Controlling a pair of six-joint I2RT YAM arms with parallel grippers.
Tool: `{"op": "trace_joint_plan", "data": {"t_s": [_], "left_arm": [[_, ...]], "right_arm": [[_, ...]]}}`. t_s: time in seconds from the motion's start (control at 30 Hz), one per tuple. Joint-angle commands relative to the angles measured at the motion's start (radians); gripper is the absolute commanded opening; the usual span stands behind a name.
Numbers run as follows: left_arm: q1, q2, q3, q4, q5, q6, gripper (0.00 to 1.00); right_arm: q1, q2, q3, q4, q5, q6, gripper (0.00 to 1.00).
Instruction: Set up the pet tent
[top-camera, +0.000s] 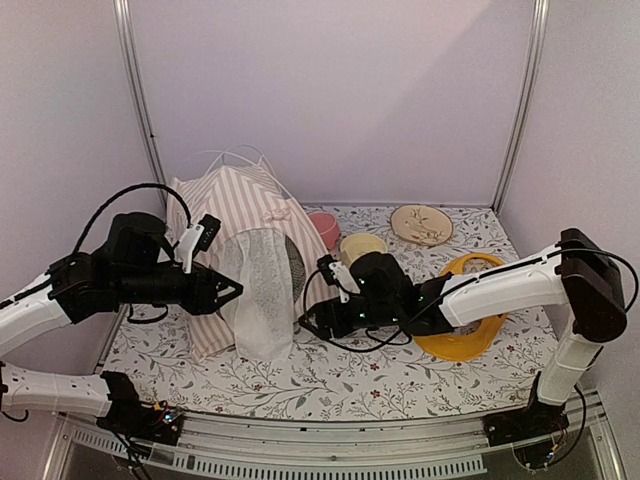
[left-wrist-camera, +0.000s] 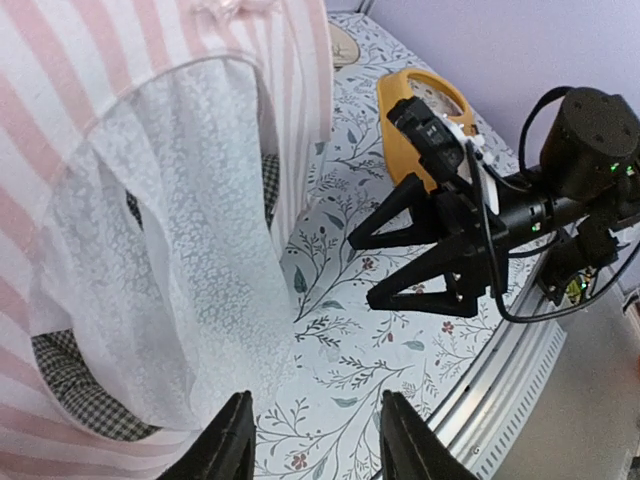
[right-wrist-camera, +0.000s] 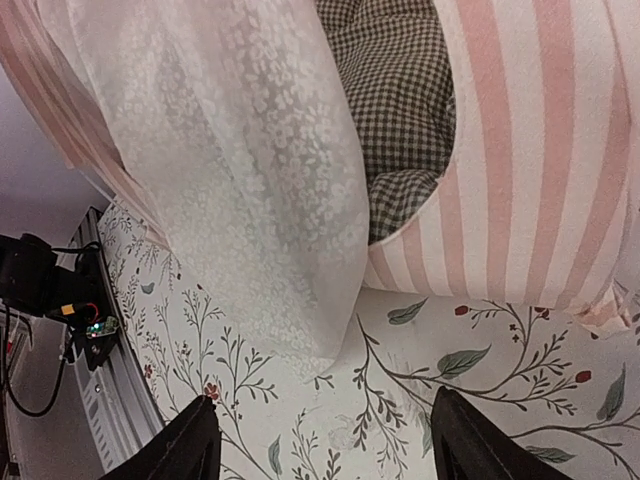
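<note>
The pet tent (top-camera: 235, 205), pink-and-white striped, stands at the back left of the table, with thin white poles arching above its peak. Its white sheer door flap (top-camera: 262, 290) hangs over the front opening and spreads onto the table. The flap also shows in the left wrist view (left-wrist-camera: 170, 260) and in the right wrist view (right-wrist-camera: 240, 170). A checked cushion (right-wrist-camera: 395, 110) lies inside the tent. My left gripper (top-camera: 232, 291) is open and empty, just left of the flap. My right gripper (top-camera: 310, 320) is open and empty, just right of the flap.
A yellow ring-shaped dish (top-camera: 462, 325) lies under my right arm. A pink cup (top-camera: 324, 228), a cream bowl (top-camera: 361, 246) and a round embroidered disc (top-camera: 421, 224) stand at the back. The table's metal front rail (top-camera: 330, 455) runs along the near edge.
</note>
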Motion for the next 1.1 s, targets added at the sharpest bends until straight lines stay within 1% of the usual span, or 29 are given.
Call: {"op": "trace_joint_plan", "data": {"t_s": [0.0, 0.13, 0.23, 0.33, 0.43, 0.5, 0.57, 0.63, 0.73, 0.8, 0.83, 0.87, 0.93, 1.0, 1.07], "left_arm": [[0.012, -0.032, -0.068, -0.024, -0.093, -0.101, 0.41], [0.008, -0.076, -0.132, -0.008, -0.070, -0.129, 0.41], [-0.012, -0.091, -0.147, 0.001, -0.074, -0.162, 0.42], [-0.016, -0.096, -0.207, 0.022, -0.093, -0.262, 0.42], [-0.021, -0.105, -0.310, 0.090, -0.078, -0.378, 0.40], [-0.038, -0.117, -0.362, 0.140, -0.092, -0.433, 0.40], [-0.055, -0.132, -0.398, 0.155, -0.125, -0.481, 0.39], [-0.062, -0.145, -0.428, 0.154, -0.160, -0.531, 0.39], [-0.054, -0.160, -0.451, 0.135, -0.243, -0.557, 0.41], [-0.012, -0.149, -0.436, 0.117, -0.289, -0.548, 0.44], [0.027, -0.130, -0.427, 0.117, -0.286, -0.530, 0.44], [0.081, -0.113, -0.421, 0.128, -0.266, -0.503, 0.45], [0.194, -0.082, -0.410, 0.183, -0.222, -0.441, 0.45], [0.313, -0.050, -0.399, 0.248, -0.165, -0.371, 0.45], [0.397, -0.005, -0.375, 0.291, -0.120, -0.305, 0.45]], "right_arm": [[0.035, 0.109, 0.037, 0.074, -0.013, 0.016, 0.73], [0.051, 0.205, 0.048, 0.148, -0.029, 0.051, 0.72], [0.061, 0.261, 0.068, 0.179, -0.016, 0.072, 0.69], [0.062, 0.290, 0.066, 0.227, -0.001, 0.092, 0.66], [0.063, 0.306, 0.080, 0.242, 0.017, 0.099, 0.63], [0.062, 0.314, 0.091, 0.249, 0.020, 0.099, 0.61], [0.061, 0.324, 0.105, 0.256, 0.012, 0.097, 0.57], [0.062, 0.338, 0.123, 0.257, -0.004, 0.095, 0.50], [0.060, 0.341, 0.143, 0.234, 0.001, 0.085, 0.37], [0.055, 0.331, 0.155, 0.210, 0.014, 0.074, 0.27], [0.046, 0.328, 0.167, 0.192, 0.018, 0.070, 0.22], [0.034, 0.328, 0.185, 0.167, 0.017, 0.067, 0.14], [0.013, 0.332, 0.204, 0.137, 0.001, 0.063, 0.01], [-0.002, 0.328, 0.252, 0.116, -0.011, 0.057, 0.00], [-0.006, 0.317, 0.286, 0.077, -0.016, 0.041, 0.00]]}}
